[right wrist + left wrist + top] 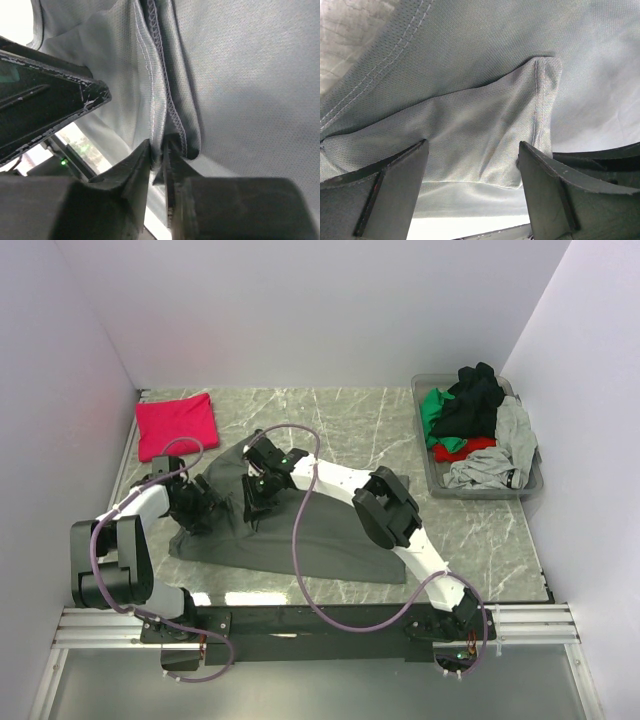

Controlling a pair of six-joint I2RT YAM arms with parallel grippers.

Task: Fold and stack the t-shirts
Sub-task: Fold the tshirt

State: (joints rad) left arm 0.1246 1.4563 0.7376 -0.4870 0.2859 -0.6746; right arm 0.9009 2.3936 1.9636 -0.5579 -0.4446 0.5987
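A dark charcoal-grey t-shirt [330, 535] lies spread on the marble table, partly folded at its left end. My right gripper [255, 502] is shut on a hemmed fold of this shirt [165, 105], its jaws pinched tight on the stitched edge. My left gripper [200, 512] is open just left of it, its fingers [395, 190] spread wide over a sleeve flap of the same shirt [485, 125], holding nothing. A folded magenta-red t-shirt [176, 424] lies at the back left.
A clear plastic tub [428, 465] at the back right holds a heap of black [472, 398], green [432, 410], red [462, 448] and light grey [500, 455] shirts. White walls close in on the left, back and right.
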